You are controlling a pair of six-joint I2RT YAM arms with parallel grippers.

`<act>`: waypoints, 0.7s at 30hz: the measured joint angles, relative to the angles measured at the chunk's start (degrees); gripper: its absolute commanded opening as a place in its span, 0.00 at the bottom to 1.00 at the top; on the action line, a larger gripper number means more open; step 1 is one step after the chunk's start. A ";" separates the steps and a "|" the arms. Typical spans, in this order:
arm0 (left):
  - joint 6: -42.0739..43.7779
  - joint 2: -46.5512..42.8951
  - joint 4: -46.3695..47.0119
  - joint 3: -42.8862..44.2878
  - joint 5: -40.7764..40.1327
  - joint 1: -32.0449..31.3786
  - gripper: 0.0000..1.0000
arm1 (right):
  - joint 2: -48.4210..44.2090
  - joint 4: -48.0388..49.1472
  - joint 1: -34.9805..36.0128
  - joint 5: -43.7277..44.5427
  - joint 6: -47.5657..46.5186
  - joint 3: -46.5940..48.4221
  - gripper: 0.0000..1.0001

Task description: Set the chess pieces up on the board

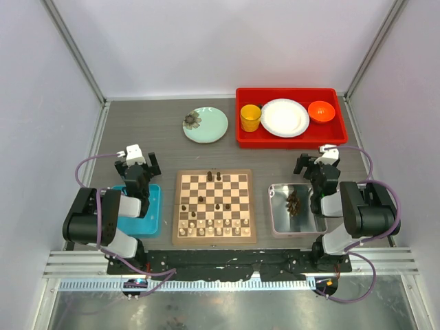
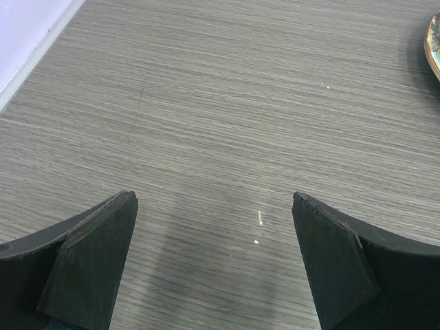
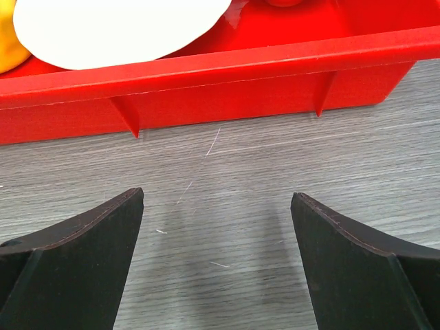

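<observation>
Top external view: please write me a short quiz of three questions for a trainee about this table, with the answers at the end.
1. True or false: the left gripper is shut on a chess piece.
2. The silver tray holding the heap of dark chess pieces stands where, seen from the board? A: on its left. B: on its right. C: beyond it.
3. How many dishes lie in the red bin?
Key: 1 false, its jaws stand open and empty. 2 B. 3 three: yellow cup, white plate, orange bowl.
</observation>
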 measured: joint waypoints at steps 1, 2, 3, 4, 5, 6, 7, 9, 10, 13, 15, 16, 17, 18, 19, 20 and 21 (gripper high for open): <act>-0.02 0.00 0.00 0.00 0.02 0.00 1.00 | 0.00 0.00 0.00 0.00 0.00 0.00 0.94; 0.00 0.00 0.00 0.00 0.00 0.00 1.00 | 0.00 0.00 0.00 0.00 -0.02 0.00 0.94; 0.00 0.00 0.00 0.00 0.02 0.00 1.00 | 0.00 0.00 0.00 0.00 0.00 0.00 0.94; -0.02 0.00 0.00 0.00 0.02 0.00 1.00 | 0.00 0.00 0.00 0.00 0.00 0.00 0.94; 0.00 0.00 0.00 0.00 0.02 0.00 1.00 | 0.00 0.00 0.00 0.00 0.00 0.00 0.94; 0.00 0.00 0.00 0.00 0.02 0.00 1.00 | 0.00 0.00 0.00 0.00 -0.02 0.00 0.94; 0.00 0.00 0.00 0.00 0.02 0.00 1.00 | 0.00 0.00 0.00 0.00 0.00 0.00 0.94; 0.00 0.00 0.00 0.00 0.02 0.00 1.00 | 0.00 0.00 0.00 0.00 0.00 0.00 0.94; 0.00 0.00 0.00 0.00 0.02 0.00 1.00 | 0.00 0.00 0.00 0.00 0.00 0.00 0.94; -0.02 0.00 0.00 0.00 0.02 0.00 1.00 | 0.00 0.00 0.00 0.68 0.20 0.00 0.94; 0.00 0.00 0.00 0.00 0.02 0.00 1.00 | 0.00 0.00 0.00 0.96 0.26 0.00 0.94; 0.00 0.00 0.00 0.00 0.02 0.00 1.00 | 0.00 0.00 0.00 1.11 0.28 0.00 0.94; 0.00 0.00 0.02 0.00 0.02 0.00 1.00 | -0.13 -0.28 0.00 1.33 0.44 0.07 0.94; 0.00 0.00 0.07 0.00 0.07 0.00 1.00 | -0.66 -1.60 0.00 1.60 0.48 0.39 0.94; 0.02 -0.02 0.02 0.00 0.11 0.00 1.00 | -1.68 -4.52 0.00 1.86 0.66 1.36 0.94; 0.04 -0.37 -0.35 0.00 0.20 0.00 1.00 | -2.95 -7.67 0.00 2.01 0.76 2.62 0.94; 0.15 -1.55 -2.27 0.15 0.44 -0.15 1.00 | -4.70 -11.76 0.00 2.10 0.85 4.50 0.94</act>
